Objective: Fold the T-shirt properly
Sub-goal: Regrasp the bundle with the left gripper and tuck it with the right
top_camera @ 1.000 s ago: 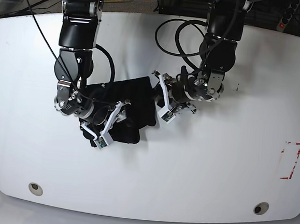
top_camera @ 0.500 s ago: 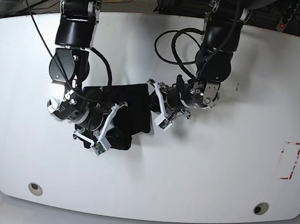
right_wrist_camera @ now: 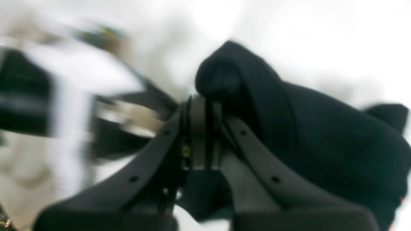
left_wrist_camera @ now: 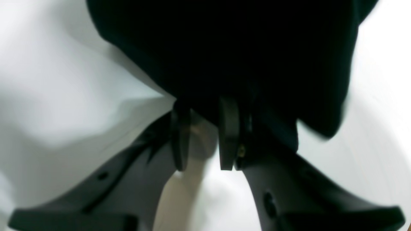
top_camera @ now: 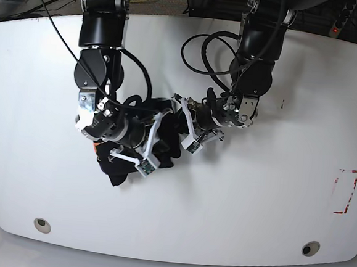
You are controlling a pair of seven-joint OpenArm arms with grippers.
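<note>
While your right gripper (right_wrist_camera: 205,104) pinched cloth, your left gripper (left_wrist_camera: 205,106) stood slightly spread

The black T-shirt (top_camera: 119,166) lay bunched on the white table (top_camera: 253,207), toward nine o'clock from the base view's centre. Your left gripper's tips met its edge; you had folds rising at the right one's.

The black cloth T-shirt (top_camera: 117,167) lies bunched and partly folded left of centre, an orange patch showing.
</note>
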